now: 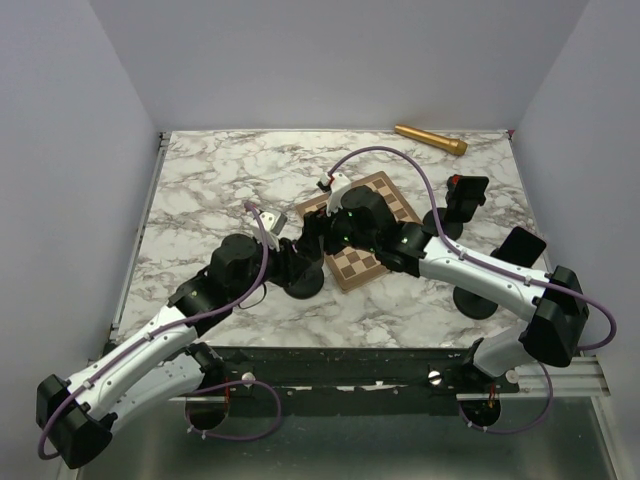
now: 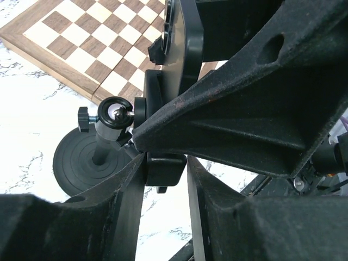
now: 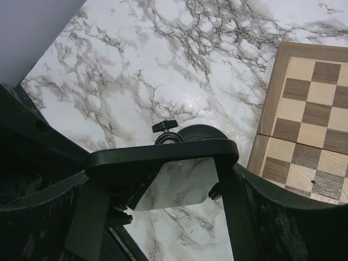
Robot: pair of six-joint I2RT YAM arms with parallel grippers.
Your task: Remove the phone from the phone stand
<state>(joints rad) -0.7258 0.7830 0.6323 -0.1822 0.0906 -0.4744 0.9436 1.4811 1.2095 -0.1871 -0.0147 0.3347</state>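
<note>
Right gripper point(image 3: 163, 196) clamps the phone point(image 3: 163, 155); left gripper point(image 2: 166, 176) pinches the stand point(image 2: 113, 115), base on the desk point(image 3: 136, 70).

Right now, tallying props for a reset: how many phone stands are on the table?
3: centre stand beside the chessboard; rear-right stand; front-right stand. Others may be hidden.

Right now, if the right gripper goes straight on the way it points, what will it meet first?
The phone: it sits between the fingers of the right gripper. Beyond it come the knob and round base of the phone stand, then the marble table; depth there is unclear.
</note>
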